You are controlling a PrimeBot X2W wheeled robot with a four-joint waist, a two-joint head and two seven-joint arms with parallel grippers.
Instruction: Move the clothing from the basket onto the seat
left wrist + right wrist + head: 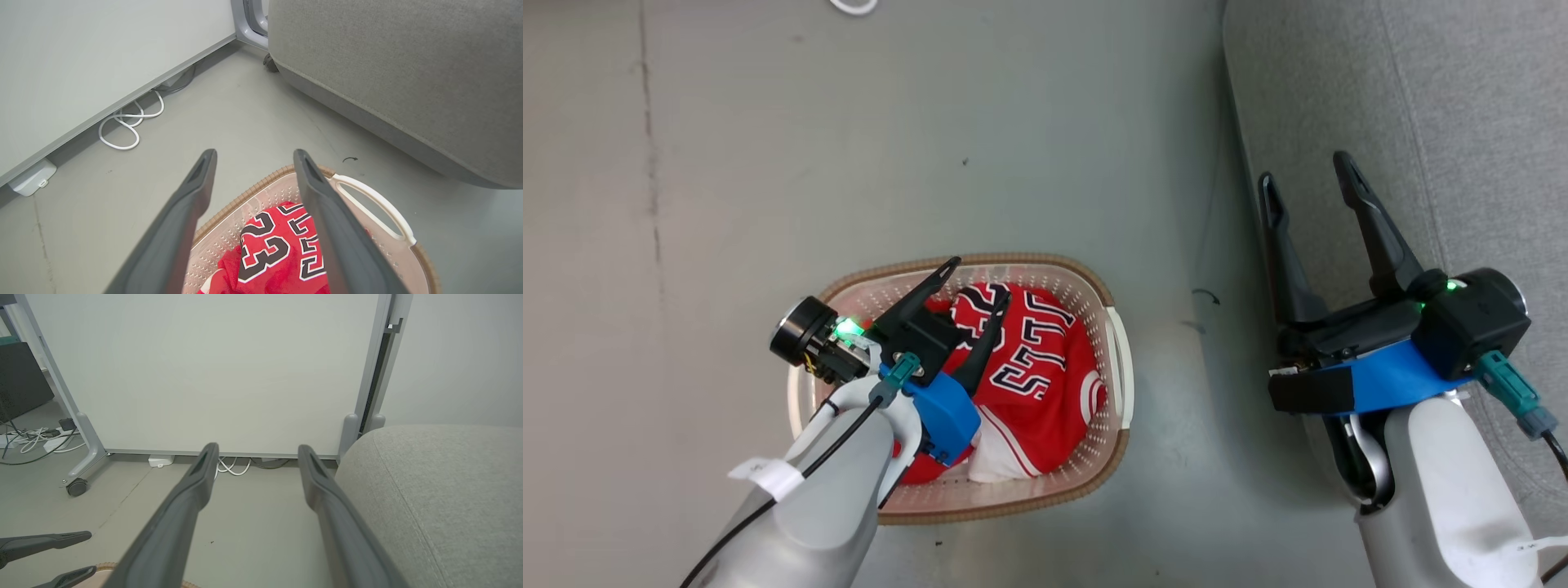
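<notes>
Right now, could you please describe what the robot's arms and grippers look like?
Both forearms are pale grey, each with a white tag. The left gripper and right gripper have two long dark fingers on a black body with a blue bracket, a green light and a teal plug with a black cable.

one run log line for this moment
left gripper: open over basket | right gripper: open, by seat | clothing: in basket

Head camera overhead; wrist cameras low, oblique; basket shared, right's perhaps marginally.

Perforated plastic basket, red cloth clothing
</notes>
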